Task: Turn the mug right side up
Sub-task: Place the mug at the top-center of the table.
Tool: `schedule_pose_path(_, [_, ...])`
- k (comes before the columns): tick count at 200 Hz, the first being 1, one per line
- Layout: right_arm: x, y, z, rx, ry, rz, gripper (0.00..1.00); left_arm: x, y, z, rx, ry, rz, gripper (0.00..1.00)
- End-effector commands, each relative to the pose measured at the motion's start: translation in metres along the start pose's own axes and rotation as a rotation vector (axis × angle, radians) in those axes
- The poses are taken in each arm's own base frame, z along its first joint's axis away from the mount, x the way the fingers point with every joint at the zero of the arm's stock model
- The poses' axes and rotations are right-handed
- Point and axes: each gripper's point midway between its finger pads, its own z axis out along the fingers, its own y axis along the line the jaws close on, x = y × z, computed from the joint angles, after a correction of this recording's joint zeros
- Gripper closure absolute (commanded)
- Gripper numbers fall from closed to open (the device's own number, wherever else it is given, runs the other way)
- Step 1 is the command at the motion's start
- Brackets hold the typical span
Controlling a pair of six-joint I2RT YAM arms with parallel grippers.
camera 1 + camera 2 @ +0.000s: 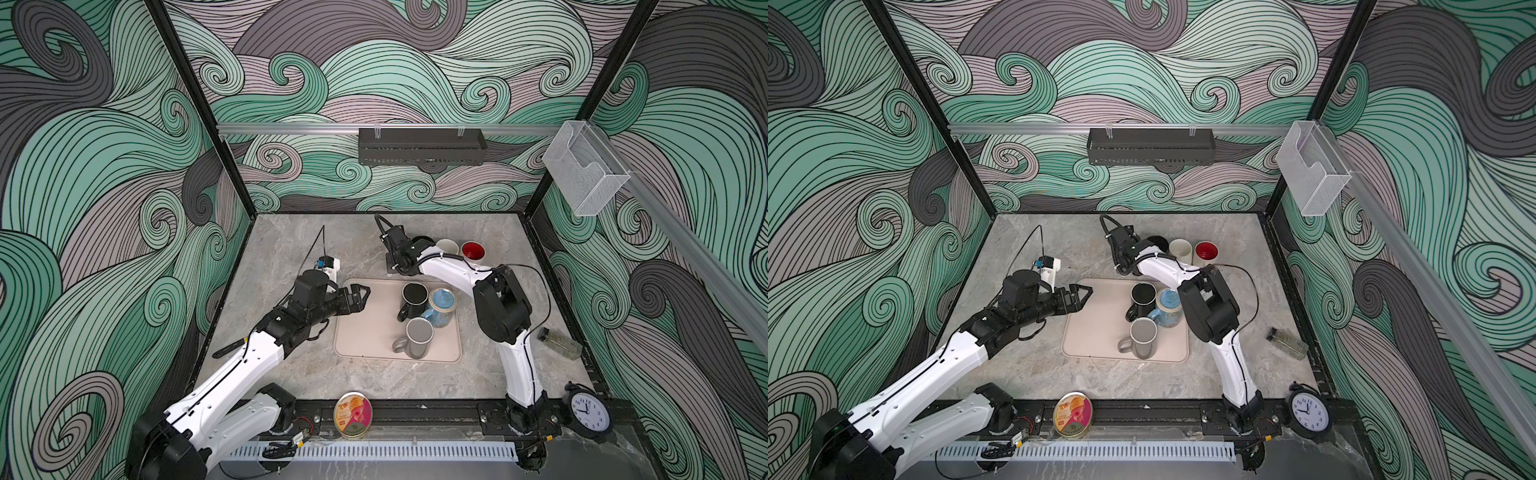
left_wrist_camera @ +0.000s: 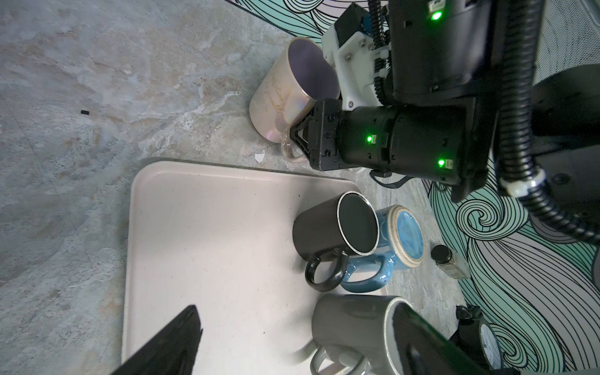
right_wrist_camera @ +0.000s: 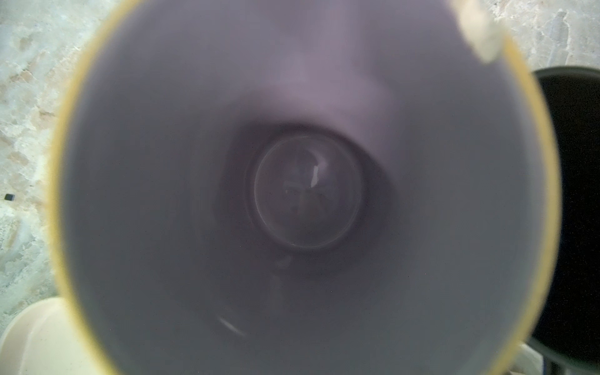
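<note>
A: Marble-look worktop (image 2: 97, 97), just beyond the beige tray (image 2: 211, 227): we find the pearly mug (image 2: 285, 97) mouth-up, with a gold rim and glossy glaze. Right hand (image 2: 297, 144) clamped on its thin loop handle.

B: Left hand (image 1: 360, 296) spread wide at the tray's edge. Risk we see: slick glaze. If we release off-level, it could tip into the dark mug behind (image 1: 1158, 241).

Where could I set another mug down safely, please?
Free: the tray's left half, between left gripper and black mug; the table strip between tray and tin. Crowded: the tray's right side, and the back, where the right gripper holds the pearly mug.
</note>
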Motion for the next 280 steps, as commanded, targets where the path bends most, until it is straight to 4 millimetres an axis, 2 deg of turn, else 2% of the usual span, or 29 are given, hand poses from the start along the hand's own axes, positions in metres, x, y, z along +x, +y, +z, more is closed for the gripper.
schedule_pose_path(1, [-0.019,-0.001,0.001,0.021,-0.082,0.039,1.0,0.005,0.009,0.0,-0.03,0.009,0.009,0.06])
schedule_pose_path(81, [-0.015,-0.001,0.001,0.04,-0.081,0.038,1.0,0.009,0.012,0.0,-0.039,0.019,0.017,0.06])
schedule_pose_path(107, [-0.015,-0.001,0.001,0.04,-0.079,0.037,0.94,0.01,0.013,-0.002,-0.042,0.02,0.017,0.06])
schedule_pose_path(162, [-0.015,0.0,0.001,0.047,-0.075,0.033,0.88,0.013,0.016,-0.002,-0.051,0.02,0.014,0.06])
schedule_pose_path(197, [-0.016,-0.001,-0.002,0.048,-0.077,0.04,0.8,0.013,0.017,-0.001,-0.056,0.021,0.014,0.06])
schedule_pose_path(229, [-0.019,-0.001,-0.008,0.042,-0.089,0.046,0.73,0.013,0.018,-0.001,-0.058,0.023,0.015,0.06])
schedule_pose_path(257, [-0.021,0.003,-0.015,0.031,-0.097,0.045,0.63,0.013,0.019,-0.001,-0.064,0.021,0.015,0.06])
schedule_pose_path(280, [-0.024,0.005,-0.023,0.026,-0.113,0.044,0.61,0.013,0.019,-0.001,-0.065,0.02,0.015,0.06])
